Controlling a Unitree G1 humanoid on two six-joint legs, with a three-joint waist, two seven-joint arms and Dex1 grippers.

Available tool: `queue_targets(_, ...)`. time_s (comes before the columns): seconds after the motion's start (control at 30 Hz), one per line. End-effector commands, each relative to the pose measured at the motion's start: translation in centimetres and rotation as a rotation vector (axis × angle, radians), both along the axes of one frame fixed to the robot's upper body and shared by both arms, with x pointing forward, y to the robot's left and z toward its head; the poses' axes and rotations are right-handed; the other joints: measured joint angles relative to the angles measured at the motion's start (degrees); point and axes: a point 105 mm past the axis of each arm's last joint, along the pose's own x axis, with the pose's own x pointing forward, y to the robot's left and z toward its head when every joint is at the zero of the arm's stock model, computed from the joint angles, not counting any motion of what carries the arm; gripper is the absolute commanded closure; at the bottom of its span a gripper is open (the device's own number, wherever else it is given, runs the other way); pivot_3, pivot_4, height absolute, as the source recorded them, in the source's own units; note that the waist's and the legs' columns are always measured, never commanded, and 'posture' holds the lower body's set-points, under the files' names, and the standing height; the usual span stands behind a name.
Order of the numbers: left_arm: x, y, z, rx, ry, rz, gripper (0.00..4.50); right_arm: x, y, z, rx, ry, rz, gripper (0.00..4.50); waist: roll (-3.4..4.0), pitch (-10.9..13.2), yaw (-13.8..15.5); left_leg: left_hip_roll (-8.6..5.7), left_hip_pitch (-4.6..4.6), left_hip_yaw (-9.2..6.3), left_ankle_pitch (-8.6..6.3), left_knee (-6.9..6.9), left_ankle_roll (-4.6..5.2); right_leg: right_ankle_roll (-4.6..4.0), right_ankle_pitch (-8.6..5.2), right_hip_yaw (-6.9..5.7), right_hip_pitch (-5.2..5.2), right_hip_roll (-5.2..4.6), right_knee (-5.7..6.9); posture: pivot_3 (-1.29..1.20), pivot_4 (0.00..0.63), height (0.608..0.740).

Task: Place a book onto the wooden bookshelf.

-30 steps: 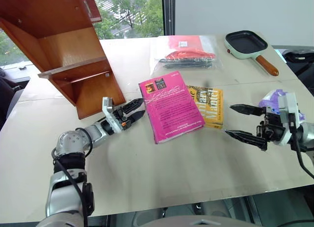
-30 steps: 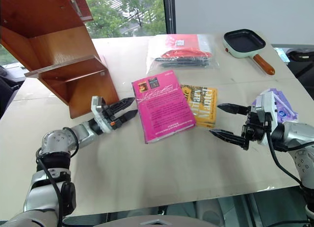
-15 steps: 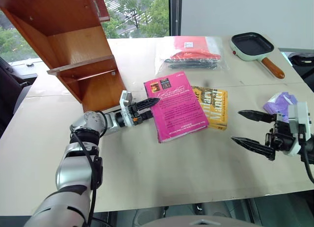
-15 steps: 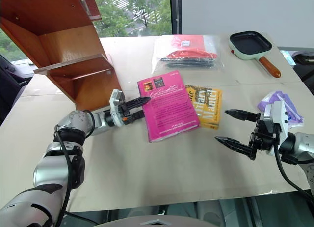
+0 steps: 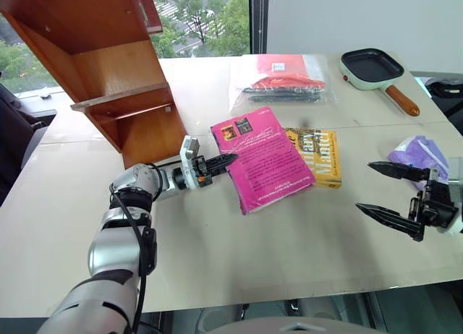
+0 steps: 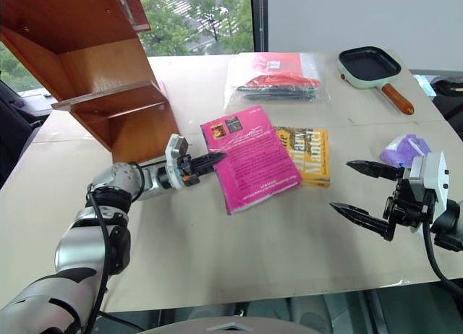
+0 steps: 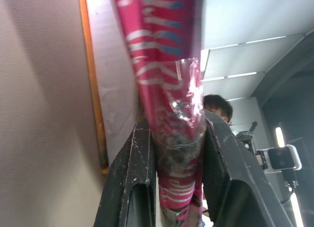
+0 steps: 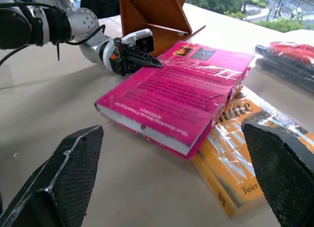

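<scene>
Fingers of the left gripper (image 5: 221, 162) pinch the book (image 5: 266, 159) by its left edge to lift it toward the wooden bookshelf (image 5: 108, 74), while the right gripper (image 5: 394, 193) hovers wide, clear above the counter (image 5: 289, 247).

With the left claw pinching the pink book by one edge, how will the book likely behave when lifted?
The book wears glossy clear wrap, so it may slip between the left claw fingers. Held only at its long edge, its far side will probably sag or swing down. It is a fairly thick paperback, so probably moderately stiff, and it may drag the yellow book it overlaps.

Left pincer (image 5: 226, 161) clamped on book (image 5: 266, 159); right pincer (image 5: 388, 191) gaping, empty.
</scene>
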Motion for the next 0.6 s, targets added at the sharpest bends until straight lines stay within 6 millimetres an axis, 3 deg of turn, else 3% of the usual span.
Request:
queue_targets(0.03,-0.6,0.3,-1.4,-0.038,0.076,0.031,3.88,0.1,0.4,0.5,-0.013,-0.034,0.024,0.00,0.00,0.0,0.0,0.00,-0.01,-0.01,0.00,0.00,0.00,0.00,0.00,-0.01,0.00,0.00,0.00,0.00,0.150,0.740)
queue_targets(0.17,-0.2,2.0,3.1,-0.121,-0.089,0.072,3.88,0.6,0.2,0.4,-0.019,-0.034,0.020,0.00,-0.05,0.0,-0.5,0.02,-0.03,-0.03,0.00,0.00,-0.01,0.00,0.00,0.00,-0.04,-0.01,0.00,0.00,0.150,0.740)
queue_targets(0.27,-1.9,1.9,7.3,-0.042,-0.319,0.035,3.88,1.1,0.2,0.1,-0.022,-0.034,0.024,0.00,-0.32,0.2,-1.1,0.19,-0.20,-0.04,0.00,0.00,-0.05,-0.04,0.02,0.12,-0.21,-0.10,0.00,0.00,0.150,0.740)
queue_targets(0.4,-3.7,0.0,12.3,0.116,-0.616,0.036,3.88,1.8,0.4,0.1,-0.012,-0.034,0.045,0.00,-0.45,0.3,-0.8,0.23,-0.64,-0.09,0.04,0.02,-0.12,-0.07,0.04,0.26,-0.60,-0.12,0.00,0.00,0.150,0.740)
queue_targets(0.53,-3.2,-2.9,19.7,0.389,-1.028,0.229,3.88,3.4,0.8,0.1,-0.005,-0.046,0.089,0.00,-0.62,0.4,0.3,0.14,-0.65,-0.10,0.04,0.05,-0.13,-0.07,0.04,0.22,-0.58,-0.12,-0.01,0.00,0.150,0.740)
queue_targets(0.6,-3.9,-4.2,21.5,0.574,-1.210,0.247,3.88,4.1,0.9,0.3,-0.004,-0.056,0.106,0.00,-0.67,0.4,0.1,0.09,-0.72,-0.13,0.06,0.14,-0.17,-0.07,0.05,0.19,-0.58,-0.05,-0.03,0.00,0.150,0.740)
